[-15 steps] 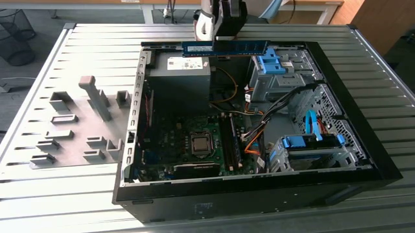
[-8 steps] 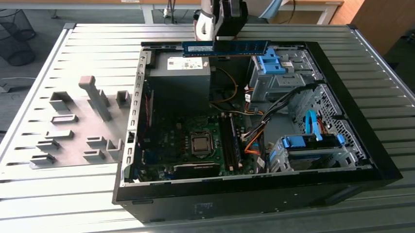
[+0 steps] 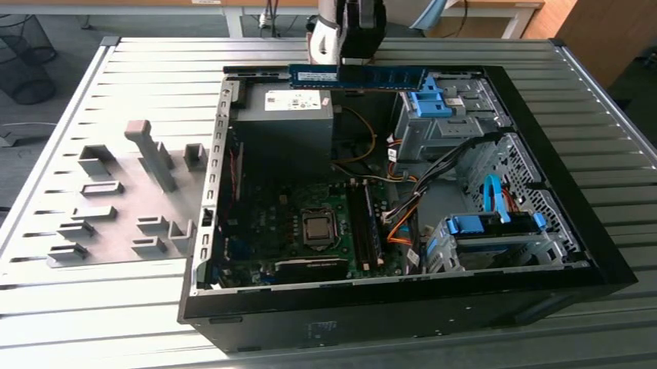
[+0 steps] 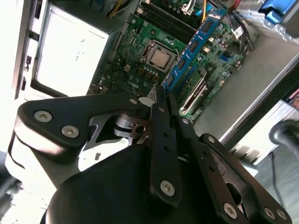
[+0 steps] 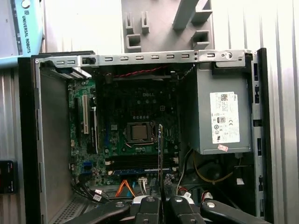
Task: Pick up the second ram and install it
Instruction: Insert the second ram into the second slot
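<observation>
The second ram [image 3: 356, 77], a long thin blue board with dark chips, hangs level in the air over the far edge of the open computer case [image 3: 575, 254] in the exterior view. My gripper [image 3: 347, 61] is shut on it from above, near its middle. In the second wrist view the ram [image 4: 194, 46] runs out from the gripper [image 4: 161, 93] over the motherboard. The first wrist view has the ram [image 5: 160, 154] edge-on as a thin line rising from the gripper [image 5: 160, 203]. The long dark memory slots [image 3: 365, 223] lie beside the processor [image 3: 318, 228], well below the ram.
A grey power supply [image 3: 288, 115] fills the case's far corner under the ram. Drive cages with blue clips [image 3: 493, 227] and orange and black cables [image 3: 411, 207] crowd the exterior view's right side. A grey holder plate with blocks [image 3: 123, 207] lies on the slatted table beside the case.
</observation>
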Controlling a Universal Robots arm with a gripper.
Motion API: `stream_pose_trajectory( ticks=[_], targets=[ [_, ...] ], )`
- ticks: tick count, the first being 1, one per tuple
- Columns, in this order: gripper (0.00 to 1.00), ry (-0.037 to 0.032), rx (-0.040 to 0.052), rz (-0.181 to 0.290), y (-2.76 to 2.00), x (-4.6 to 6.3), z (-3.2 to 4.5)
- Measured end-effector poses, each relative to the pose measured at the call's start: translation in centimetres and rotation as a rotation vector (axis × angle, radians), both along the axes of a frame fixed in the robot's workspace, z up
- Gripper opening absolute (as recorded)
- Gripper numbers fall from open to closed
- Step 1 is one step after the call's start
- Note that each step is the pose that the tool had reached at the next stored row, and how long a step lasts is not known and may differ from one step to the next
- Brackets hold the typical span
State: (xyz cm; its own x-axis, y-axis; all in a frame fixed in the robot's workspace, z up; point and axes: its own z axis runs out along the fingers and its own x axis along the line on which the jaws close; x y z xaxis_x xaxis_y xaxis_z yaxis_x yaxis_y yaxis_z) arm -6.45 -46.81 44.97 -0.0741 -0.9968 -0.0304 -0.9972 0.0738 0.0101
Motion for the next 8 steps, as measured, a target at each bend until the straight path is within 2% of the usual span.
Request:
stream_pose_trajectory(
  ticks=[8],
  targets=[
    [0.14, -0.0001, -0.0008, -0.142, 0.0, 0.0, -0.19]
  ],
)
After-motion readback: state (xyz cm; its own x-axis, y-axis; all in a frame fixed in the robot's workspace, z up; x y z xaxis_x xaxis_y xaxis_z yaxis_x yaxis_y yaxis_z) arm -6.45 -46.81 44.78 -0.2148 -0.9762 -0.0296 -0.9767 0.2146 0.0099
